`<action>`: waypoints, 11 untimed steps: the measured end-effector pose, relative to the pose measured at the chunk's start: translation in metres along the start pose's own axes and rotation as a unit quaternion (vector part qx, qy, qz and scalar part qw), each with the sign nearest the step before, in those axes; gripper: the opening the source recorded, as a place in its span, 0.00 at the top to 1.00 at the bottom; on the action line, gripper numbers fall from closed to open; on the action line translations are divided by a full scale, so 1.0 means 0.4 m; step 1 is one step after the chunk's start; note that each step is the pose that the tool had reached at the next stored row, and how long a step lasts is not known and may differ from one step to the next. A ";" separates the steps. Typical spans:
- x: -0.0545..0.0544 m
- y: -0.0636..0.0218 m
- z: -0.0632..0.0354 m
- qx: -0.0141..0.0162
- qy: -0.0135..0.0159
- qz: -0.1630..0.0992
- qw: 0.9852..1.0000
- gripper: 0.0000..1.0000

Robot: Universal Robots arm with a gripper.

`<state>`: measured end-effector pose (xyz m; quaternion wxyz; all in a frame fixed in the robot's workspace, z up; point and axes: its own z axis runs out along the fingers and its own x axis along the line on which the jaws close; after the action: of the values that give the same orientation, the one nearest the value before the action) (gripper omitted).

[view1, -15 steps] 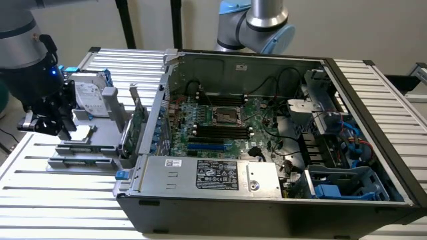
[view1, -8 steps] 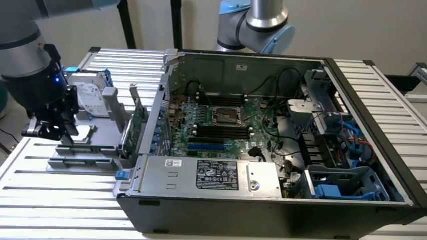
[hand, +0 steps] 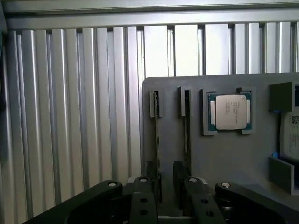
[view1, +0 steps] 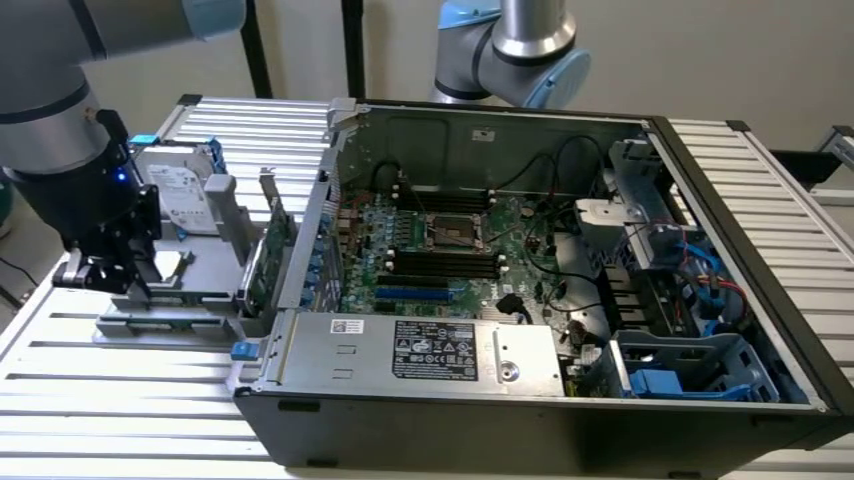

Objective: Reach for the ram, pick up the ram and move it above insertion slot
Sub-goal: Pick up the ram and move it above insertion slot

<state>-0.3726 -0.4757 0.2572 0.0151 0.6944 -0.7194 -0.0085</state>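
Our gripper (hand: 163, 175) sits spread, straddling the ram (hand: 158, 135); we reckon it's light, stiff, fragile, so pinch the flat faces.

The desk (view1: 120, 370) is ribbed silvery metal, brushed and softly shining. On it, the holder (hand: 233, 158) looks like matt grey plastic, faintly grainy. The ram (hand: 157, 135), seen edge-on, is a thin, dull circuit board. The processor (hand: 230, 111) has a satin metal lid on a green board. The fingers (hand: 142, 203) are matt black with bright metal pins. The computer case (view1: 454, 130) is dull grey sheet metal with a black rim. Its power supply (view1: 414, 345) is bare metal with 2 printed stickers.
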 end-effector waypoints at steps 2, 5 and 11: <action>0.002 0.000 0.009 0.000 0.000 0.000 1.000 0.69; 0.002 -0.001 0.023 0.000 0.000 0.000 1.000 0.69; 0.002 -0.002 0.050 0.000 0.000 -0.001 1.000 0.69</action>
<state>-0.3724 -0.4766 0.2373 0.0152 0.6954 -0.7184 -0.0085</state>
